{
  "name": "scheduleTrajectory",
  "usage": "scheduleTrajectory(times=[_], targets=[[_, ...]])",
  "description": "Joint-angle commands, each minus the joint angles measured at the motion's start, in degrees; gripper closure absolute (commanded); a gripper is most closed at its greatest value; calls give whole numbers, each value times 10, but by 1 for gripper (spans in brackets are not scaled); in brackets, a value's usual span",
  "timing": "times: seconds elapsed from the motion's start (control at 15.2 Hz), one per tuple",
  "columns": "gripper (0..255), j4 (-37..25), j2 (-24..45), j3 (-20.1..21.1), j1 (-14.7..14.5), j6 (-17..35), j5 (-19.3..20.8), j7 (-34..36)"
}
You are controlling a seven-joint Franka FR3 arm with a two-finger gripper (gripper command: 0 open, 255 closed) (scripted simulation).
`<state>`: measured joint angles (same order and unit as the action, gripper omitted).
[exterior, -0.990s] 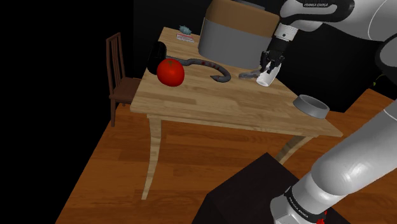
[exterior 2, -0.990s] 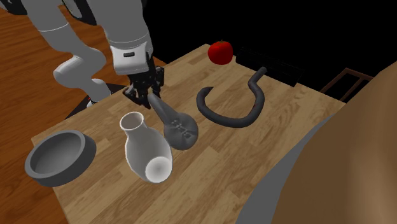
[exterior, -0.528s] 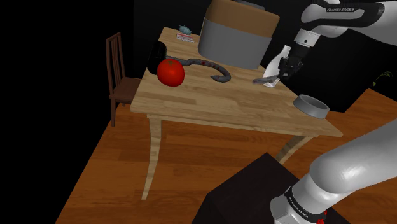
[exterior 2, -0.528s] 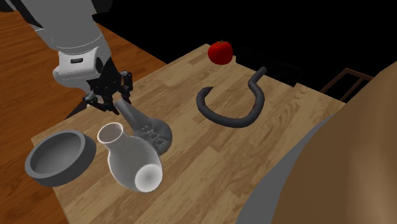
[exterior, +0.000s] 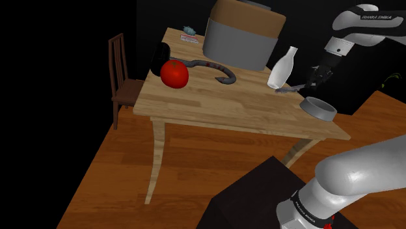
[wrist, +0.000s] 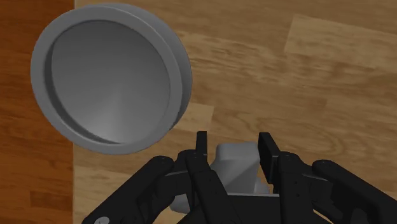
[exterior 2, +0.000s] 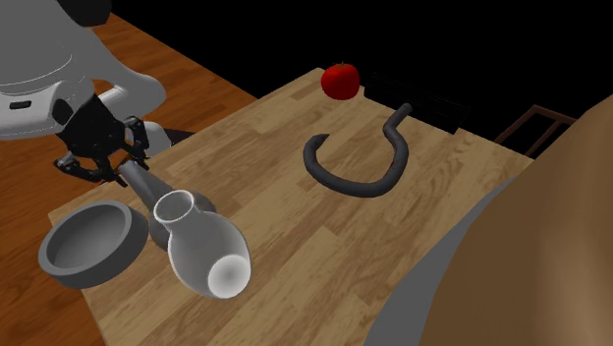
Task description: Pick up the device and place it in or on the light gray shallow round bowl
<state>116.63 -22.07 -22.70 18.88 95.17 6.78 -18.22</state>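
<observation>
Black end effector (wrist: 234, 143) clamps both fingers tight on the handle of the grey device (wrist: 236, 168), the jaws narrowed to the handle's width. It holds the device just beside the light grey shallow bowl (wrist: 108, 83) at the corner of the wooden bench (exterior: 215, 104). The bowl's inside shows plain grey. The device's far end reaches a white vase (exterior 2: 201, 246) next to the bowl. A red fruit (exterior: 174, 73) sits well apart.

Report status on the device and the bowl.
Gripper jaws shut on grey device. Device held beside grey bowl, not yet in it. White vase close by device and bowl, may crowd the drop.
</observation>
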Motion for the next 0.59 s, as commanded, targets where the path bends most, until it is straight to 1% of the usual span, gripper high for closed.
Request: scheduleTrajectory(times=[0.0,0.53], targets=[[255,10,-15,-15,11,-3,11,-23],[255,27,-62,-80,55,-20,59,-116]])
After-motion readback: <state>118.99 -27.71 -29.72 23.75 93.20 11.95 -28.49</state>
